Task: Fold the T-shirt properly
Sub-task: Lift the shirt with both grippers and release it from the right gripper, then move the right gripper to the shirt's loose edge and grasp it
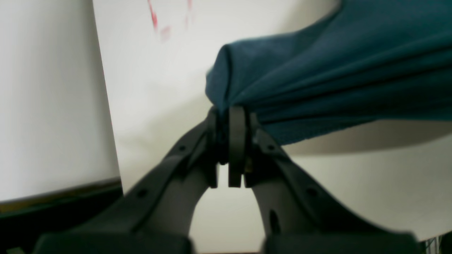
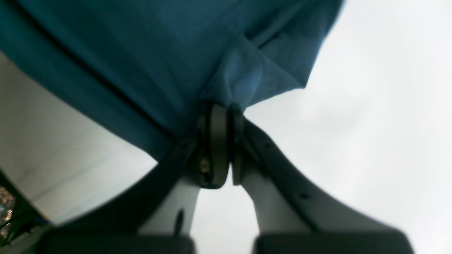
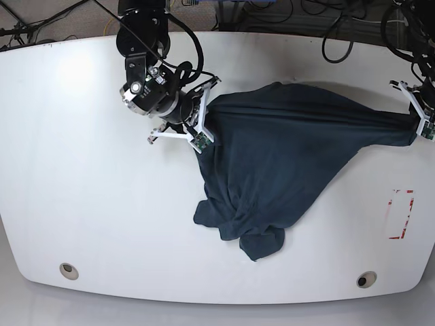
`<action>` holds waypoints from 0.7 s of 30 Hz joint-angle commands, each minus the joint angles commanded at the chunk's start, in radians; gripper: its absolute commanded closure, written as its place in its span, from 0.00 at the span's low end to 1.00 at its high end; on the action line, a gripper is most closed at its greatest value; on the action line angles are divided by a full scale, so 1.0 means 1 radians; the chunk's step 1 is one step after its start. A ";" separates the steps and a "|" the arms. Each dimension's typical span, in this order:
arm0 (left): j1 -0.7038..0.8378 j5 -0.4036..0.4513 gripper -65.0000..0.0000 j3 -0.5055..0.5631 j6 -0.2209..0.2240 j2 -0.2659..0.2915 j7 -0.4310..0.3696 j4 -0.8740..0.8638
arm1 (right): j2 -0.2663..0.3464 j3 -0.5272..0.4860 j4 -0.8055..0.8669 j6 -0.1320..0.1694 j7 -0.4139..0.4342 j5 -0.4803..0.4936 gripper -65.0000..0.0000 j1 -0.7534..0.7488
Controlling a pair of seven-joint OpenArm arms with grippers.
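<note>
The dark navy T-shirt (image 3: 285,156) is stretched across the white table (image 3: 81,204) between both arms, its lower part bunched in a heap near the front. My left gripper (image 1: 229,116) is shut on a bunched edge of the T-shirt (image 1: 335,70), at the base view's right (image 3: 416,129). On the base view's left, my right gripper (image 3: 204,129) pinches another fold; the right wrist view shows that gripper (image 2: 226,109) shut with the T-shirt (image 2: 159,53) fanning out above it.
A red-outlined marking (image 3: 399,214) lies on the table at the right. Two round holes (image 3: 67,270) (image 3: 366,280) sit near the front edge. Cables (image 3: 340,27) run behind the table's far edge.
</note>
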 joint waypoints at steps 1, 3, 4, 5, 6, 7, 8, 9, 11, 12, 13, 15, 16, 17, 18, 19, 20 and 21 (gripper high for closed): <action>0.008 0.000 1.00 -0.011 0.000 0.000 0.000 0.000 | -0.005 0.000 0.000 0.000 0.000 0.000 0.80 -0.005; 0.018 0.002 1.00 -0.028 0.000 0.002 0.000 -0.002 | -0.012 0.000 0.000 0.000 0.000 0.000 0.69 -0.015; 0.021 0.002 1.00 -0.034 0.000 0.002 0.000 -0.002 | -0.015 0.000 -0.002 0.000 0.000 0.000 0.60 -0.018; 0.023 0.002 1.00 -0.037 0.000 0.003 0.000 -0.002 | -0.017 0.000 -0.002 0.000 0.000 0.000 0.54 -0.020; 0.025 0.002 1.00 -0.037 0.000 0.003 0.000 -0.002 | -0.018 0.000 -0.002 0.000 0.000 0.002 0.49 -0.026; 0.038 0.002 1.00 -0.041 0.000 0.003 0.000 -0.002 | -0.028 0.000 0.000 0.000 0.005 0.002 0.42 -0.038; 0.049 0.002 1.00 -0.041 0.000 0.002 0.000 -0.002 | -0.034 0.000 0.000 0.003 0.006 0.002 0.38 -0.048; 0.066 0.002 1.00 -0.046 0.000 0.000 -0.002 -0.002 | -0.040 0.002 0.002 0.006 0.008 0.002 0.34 -0.054; 0.092 0.002 1.00 -0.071 0.000 0.000 -0.003 -0.002 | -0.048 0.005 0.003 0.008 0.012 0.002 0.30 -0.061; 0.098 0.002 1.00 -0.083 0.000 0.002 -0.003 -0.002 | -0.052 0.023 0.003 0.008 0.028 0.002 0.30 -0.054; 0.097 0.002 1.00 -0.087 0.000 0.003 -0.003 -0.002 | -0.055 0.035 0.002 0.008 0.040 0.003 0.31 -0.049; 0.095 0.002 1.00 -0.087 0.000 0.003 -0.003 -0.002 | -0.080 0.064 0.000 0.008 0.074 0.011 0.31 -0.032; 0.098 0.000 1.00 -0.087 0.000 0.003 -0.003 -0.002 | -0.087 0.080 0.000 0.008 0.084 0.018 0.31 -0.028; 0.101 -0.002 1.00 -0.089 0.000 0.003 -0.003 -0.002 | -0.094 0.098 0.000 0.008 0.089 0.034 0.31 -0.021; 0.103 -0.003 1.00 -0.092 0.000 0.003 -0.003 -0.002 | -0.095 0.109 -0.002 0.008 0.089 0.048 0.31 -0.015; 0.104 -0.002 1.00 -0.095 0.000 0.003 -0.003 -0.002 | -0.095 0.120 -0.003 0.008 0.089 0.071 0.31 -0.002; 0.104 0.000 1.00 -0.097 0.000 0.003 -0.003 -0.002 | -0.095 0.123 -0.006 0.008 0.089 0.089 0.31 0.011; 0.104 0.000 1.00 -0.097 0.000 0.003 -0.003 -0.002 | -0.095 0.124 -0.018 0.002 0.089 0.115 0.31 0.035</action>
